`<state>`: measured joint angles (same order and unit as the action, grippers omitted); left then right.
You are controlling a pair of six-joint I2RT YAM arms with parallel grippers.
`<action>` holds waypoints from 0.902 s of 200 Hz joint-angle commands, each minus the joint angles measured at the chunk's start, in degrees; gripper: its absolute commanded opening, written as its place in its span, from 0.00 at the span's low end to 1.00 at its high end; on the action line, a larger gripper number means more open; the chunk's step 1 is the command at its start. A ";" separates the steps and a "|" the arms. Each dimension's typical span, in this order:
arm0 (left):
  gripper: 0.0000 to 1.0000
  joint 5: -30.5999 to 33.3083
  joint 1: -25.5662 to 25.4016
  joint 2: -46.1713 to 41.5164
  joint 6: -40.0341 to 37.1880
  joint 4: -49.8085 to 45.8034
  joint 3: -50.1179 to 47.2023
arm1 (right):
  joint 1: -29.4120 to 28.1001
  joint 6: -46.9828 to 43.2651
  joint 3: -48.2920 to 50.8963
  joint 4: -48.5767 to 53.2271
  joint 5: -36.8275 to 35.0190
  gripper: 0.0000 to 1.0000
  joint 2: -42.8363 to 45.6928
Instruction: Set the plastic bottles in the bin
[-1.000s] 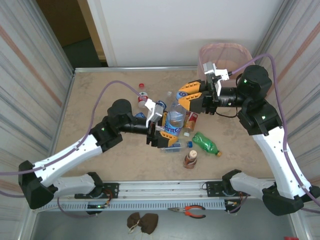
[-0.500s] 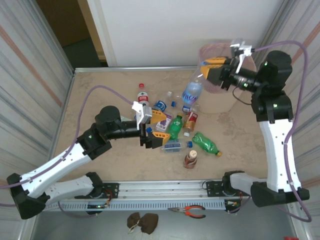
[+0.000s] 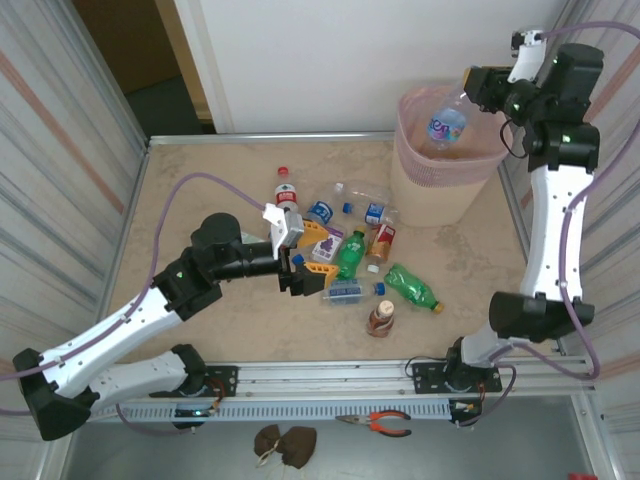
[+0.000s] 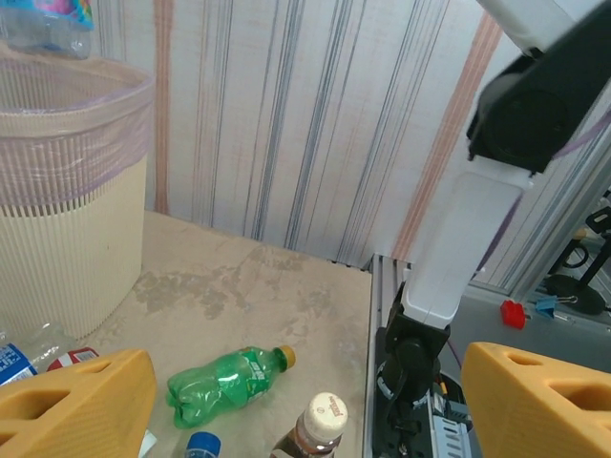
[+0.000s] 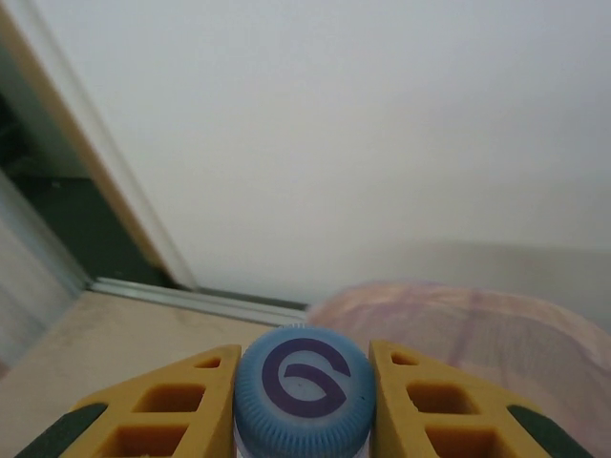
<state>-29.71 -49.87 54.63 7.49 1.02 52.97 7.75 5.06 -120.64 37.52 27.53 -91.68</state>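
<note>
Surface (image 3: pixel 190 190): beige and mottled, carrying the bin at its far right corner and a scatter of bottles near the middle.
Bin (image 3: pixel 440 200): tall, with a beige ribbed wall. It stands upright with a pink liner (image 3: pixel 420 165) folded over its rim.
Right arm (image 3: pixel 550 220): reaches up high, its wrist above the bin's far right edge.
Right pincer (image 5: pixel 304 420): clamped narrow on the top of a bottle, with the yellow fingers (image 5: pixel 162 410) pressed against either side of the blue cap (image 5: pixel 304 377).
Held bottle (image 3: pixel 445 125): clear with a blue label. It hangs tilted over the bin's open mouth, above the rim, base downward.
Left pincer (image 3: pixel 322 255): spread wide with nothing in its grasp, high above the left edge of the scatter.
Loose bottles (image 3: pixel 365 192): about ten, lying close together on the surface, the farthest ones right by the bin.
Green bottle (image 3: pixel 412 287): on its side at the near right of the scatter, with an orange cap.
Red-capped bottle (image 3: pixel 287 190): at the far left of the scatter.
Brown bottle (image 3: pixel 380 317): nearest to the arm bases, white cap, just beside the green bottle.
</note>
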 commanded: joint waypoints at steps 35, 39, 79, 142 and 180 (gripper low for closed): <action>0.84 1.52 0.84 -0.58 -0.57 -0.89 -0.85 | -3.10 -13.40 -7.06 14.64 -18.67 0.24 -11.51; 0.84 1.63 0.82 -0.58 -0.55 -0.93 -0.92 | -3.32 -13.72 -6.93 15.07 -19.09 0.24 -12.25; 0.84 1.86 1.46 -0.67 -0.35 -1.01 -1.55 | -4.76 -15.67 -3.40 16.87 -22.42 0.24 -18.03; 0.84 3.42 2.14 -2.03 0.59 -1.54 -3.27 | -5.04 -15.72 -1.17 17.18 -23.14 0.24 -27.56; 0.84 3.62 2.81 -2.31 0.71 -1.52 -3.55 | -5.10 -15.65 -1.35 17.18 -22.84 0.27 -32.73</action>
<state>-26.87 -47.62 53.91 7.75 -0.64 50.09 2.94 -9.76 -122.43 51.88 4.69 -121.30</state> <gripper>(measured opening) 0.837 0.307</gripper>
